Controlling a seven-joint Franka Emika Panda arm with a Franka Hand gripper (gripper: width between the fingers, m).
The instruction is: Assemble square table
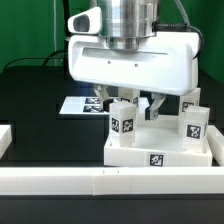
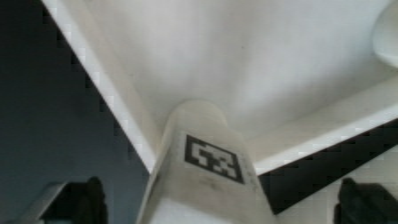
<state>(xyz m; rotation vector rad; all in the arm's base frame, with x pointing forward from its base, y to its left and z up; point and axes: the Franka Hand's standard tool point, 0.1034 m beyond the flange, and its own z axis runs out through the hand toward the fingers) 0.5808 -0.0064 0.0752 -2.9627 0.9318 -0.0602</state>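
Note:
The square table's white top (image 1: pixel 160 152) lies flat near the front rail, with a tag on its front edge. One white tagged leg (image 1: pixel 122 120) stands upright at the top's corner toward the exterior view's left. My gripper (image 1: pixel 126 108) hangs straight over this leg, open, a finger on each side. In the wrist view the leg (image 2: pixel 206 165) rises between the dark fingers (image 2: pixel 75 203), and a gap shows on both sides, so nothing is held. A second leg (image 1: pixel 193 123) stands at the corner toward the exterior view's right.
A long white border rail (image 1: pixel 110 182) runs along the front, and another piece of rail (image 1: pixel 5 140) sits at the exterior view's left. The marker board (image 1: pixel 76 104) lies flat on the black table behind the gripper.

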